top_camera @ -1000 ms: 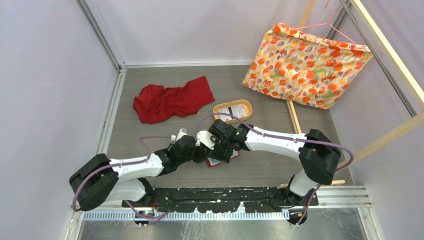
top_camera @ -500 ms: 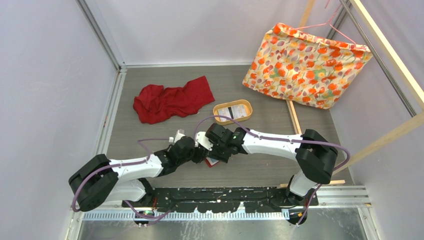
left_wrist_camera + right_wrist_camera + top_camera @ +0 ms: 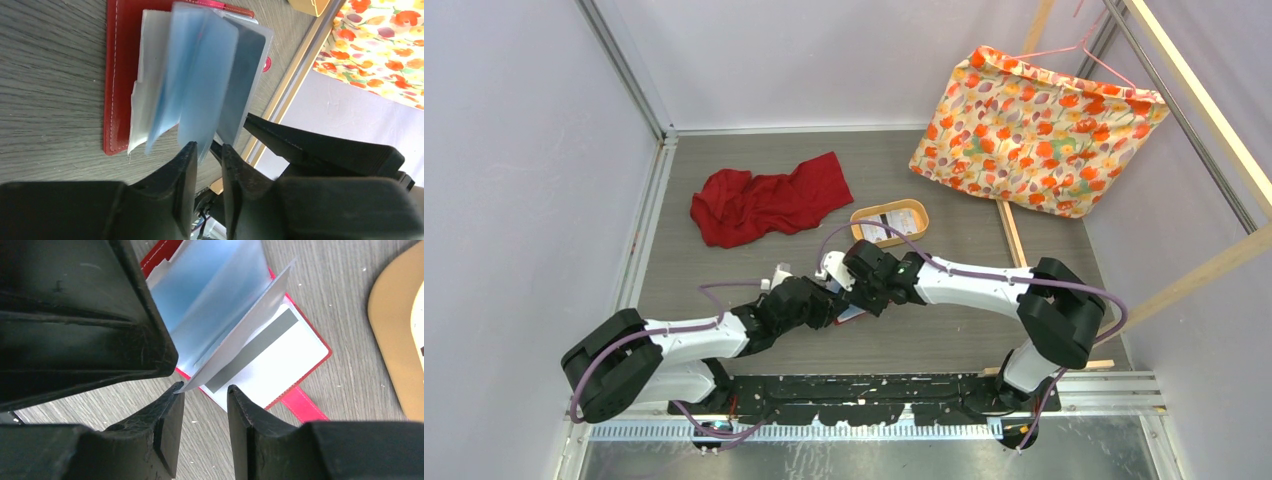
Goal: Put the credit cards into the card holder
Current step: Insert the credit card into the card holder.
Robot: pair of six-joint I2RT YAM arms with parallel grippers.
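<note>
A grey wood-grain table (image 3: pixel 674 170) sits inside pale lilac walls (image 3: pixel 524 150), with a floral bag (image 3: pixel 1034 130) hanging at the far right and a red cloth (image 3: pixel 769 200) crumpled far left. Near the table's middle, just in front of the oval wooden tray (image 3: pixel 395 330), the red card holder (image 3: pixel 117 75) lies open, its clear bluish sleeves (image 3: pixel 200 75) fanned upward. A white credit card (image 3: pixel 290 350) with a grey stripe lies on its inner face. The left gripper (image 3: pixel 205 155) stands narrowly parted at a sleeve's edge; the right gripper (image 3: pixel 205 405), somewhat wider, clamps nothing.

Pale lilac walls (image 3: pixel 524 150) enclose a grey wood-grain tabletop (image 3: pixel 754 145), evenly lit.
</note>
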